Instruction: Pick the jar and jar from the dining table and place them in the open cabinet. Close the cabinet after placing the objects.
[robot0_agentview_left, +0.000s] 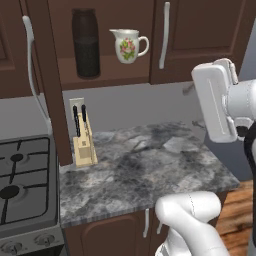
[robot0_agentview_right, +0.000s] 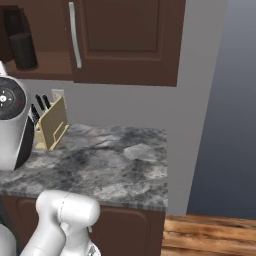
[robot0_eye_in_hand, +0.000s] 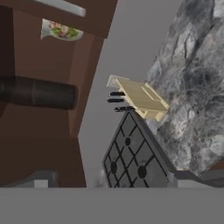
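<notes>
The tall dark jar (robot0_agentview_left: 86, 44) stands upright on the wooden shelf (robot0_agentview_left: 107, 76) of the open cabinet (robot0_agentview_left: 100, 12), toward its left side. Just to its right, apart from it, sits a white floral jug (robot0_agentview_left: 128, 45) with its handle turned to the right. In the right base view the same jar (robot0_agentview_right: 22, 50) shows at the upper left on the shelf. In the hand view, which is rolled on its side, the jar (robot0_eye_in_hand: 37, 92) lies across the left of the picture inside the brown cabinet, with the jug (robot0_eye_in_hand: 61, 30) near the top edge.

The cabinet's left door (robot0_agentview_left: 42, 60) is swung open, its edge facing the camera and its long silver handle (robot0_agentview_left: 34, 70) curving down in front of it. The door (robot0_agentview_left: 200, 35) to the right is closed, with a silver bar handle (robot0_agentview_left: 163, 35).

The white arm rises from the lower right of the left base view; its upper link and wrist (robot0_agentview_left: 220, 100) hang at the right edge, level with the space between cabinet and counter, well apart from the jar. In the right base view the arm's rounded dark-faced joint (robot0_agentview_right: 11, 122) stands at the left edge.

The claw's fingers are hidden, so I cannot tell how far it is open or whether it holds anything.

Below, a grey marbled counter (robot0_agentview_left: 150, 165) carries a pale wooden knife block (robot0_agentview_left: 84, 142) with dark handles near the wall. A black gas stove (robot0_agentview_left: 25, 175) lies to the left of it.
</notes>
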